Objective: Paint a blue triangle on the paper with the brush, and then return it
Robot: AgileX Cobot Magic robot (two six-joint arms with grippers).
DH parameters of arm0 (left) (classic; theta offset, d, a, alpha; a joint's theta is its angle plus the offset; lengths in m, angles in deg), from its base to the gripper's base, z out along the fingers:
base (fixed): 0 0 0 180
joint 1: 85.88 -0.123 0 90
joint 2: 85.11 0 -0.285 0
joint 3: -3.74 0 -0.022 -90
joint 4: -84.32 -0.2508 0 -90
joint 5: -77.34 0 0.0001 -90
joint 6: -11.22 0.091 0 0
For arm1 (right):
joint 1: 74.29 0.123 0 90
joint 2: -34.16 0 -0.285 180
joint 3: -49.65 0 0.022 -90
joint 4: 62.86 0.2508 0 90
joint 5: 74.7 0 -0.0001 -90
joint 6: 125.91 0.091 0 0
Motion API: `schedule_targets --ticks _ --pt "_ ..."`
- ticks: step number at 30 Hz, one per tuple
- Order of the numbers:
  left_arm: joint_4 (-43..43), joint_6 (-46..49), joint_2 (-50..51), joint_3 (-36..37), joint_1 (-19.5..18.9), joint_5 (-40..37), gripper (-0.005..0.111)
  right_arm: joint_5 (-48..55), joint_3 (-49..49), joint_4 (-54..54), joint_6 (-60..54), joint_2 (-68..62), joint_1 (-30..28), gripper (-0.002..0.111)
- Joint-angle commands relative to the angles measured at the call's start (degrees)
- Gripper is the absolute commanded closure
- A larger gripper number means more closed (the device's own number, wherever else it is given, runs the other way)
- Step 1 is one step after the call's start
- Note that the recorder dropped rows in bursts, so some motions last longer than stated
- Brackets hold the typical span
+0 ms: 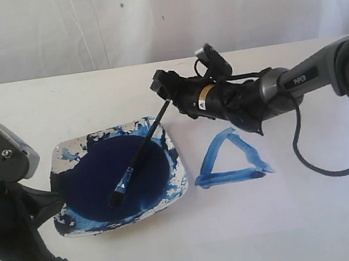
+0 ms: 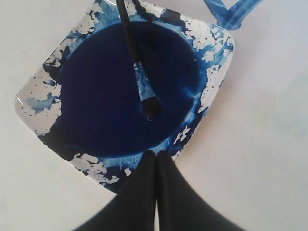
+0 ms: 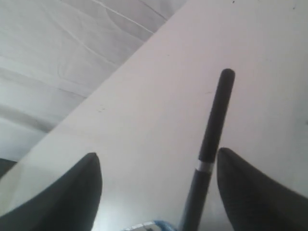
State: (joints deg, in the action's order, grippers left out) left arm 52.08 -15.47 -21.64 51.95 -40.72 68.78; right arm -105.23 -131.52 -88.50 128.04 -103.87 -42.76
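The brush [image 1: 140, 153] lies in the dish [image 1: 61, 152], bristles at lower left, handle slanting to upper right. Its end sits between the wide-open fingers of the right hand [image 1: 161, 84], apparently ungripped.

Right pincer [image 3: 158, 154] spread, brush [image 3: 214, 130] between: wide gap one side, narrow other; table [image 3: 159, 96] beyond bare.

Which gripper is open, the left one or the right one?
The right gripper: its jaws stand apart with the brush between them. The left gripper has its jaws pressed together by the dish.
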Motion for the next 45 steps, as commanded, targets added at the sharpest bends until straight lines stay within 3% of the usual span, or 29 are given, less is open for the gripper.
schedule_targets --ticks 1,10,16,19,21,22,27,36,38,40,45 --pt "0.5 -0.4 -0.4 0.4 0.1 0.3 0.107 11.6 3.1 -5.5 -4.2 6.6 -0.7 0.045" --pt "0.5 -0.4 -0.4 0.3 0.1 6.3 0.107 17.2 17.2 -7.4 -18.1 26.5 -1.1 0.045" --pt "2.1 -1.8 -3.4 -0.4 -2.2 7.6 0.107 17.2 30.7 -7.4 -26.2 48.0 -3.6 0.072" --pt "2.2 -1.9 -8.6 -2.0 -5.9 7.6 0.107 16.8 37.8 -7.4 -27.9 61.8 -5.4 0.089" --pt "2.2 -1.9 -12.8 -2.9 -8.7 7.2 0.107 16.0 41.6 -7.4 -31.1 72.1 -6.6 0.106" --pt "2.2 -2.0 -15.3 -3.1 -9.4 6.7 0.107 16.0 43.5 -7.4 -34.5 77.6 -6.6 0.108" --pt "2.2 -1.7 -19.7 -3.1 -9.6 6.5 0.107 22.6 45.1 -7.4 -36.9 91.5 -6.6 0.108" --pt "2.1 -1.5 -20.9 -3.1 -9.7 5.6 0.107 22.8 45.1 -7.4 -36.8 98.4 -6.6 0.108" --pt "1.4 -1.7 -24.2 -3.0 -11.3 4.3 0.107 22.9 45.1 -7.4 -36.8 98.6 -6.6 0.108" --pt "6.1 -6.0 -29.0 -3.0 -13.4 1.6 0.107 23.2 45.1 -7.4 -36.8 98.7 -6.6 0.108" --pt "18.4 -12.1 -47.0 -3.0 -22.6 -14.5 0.107 23.2 45.1 -7.4 -36.8 98.7 -6.6 0.108"
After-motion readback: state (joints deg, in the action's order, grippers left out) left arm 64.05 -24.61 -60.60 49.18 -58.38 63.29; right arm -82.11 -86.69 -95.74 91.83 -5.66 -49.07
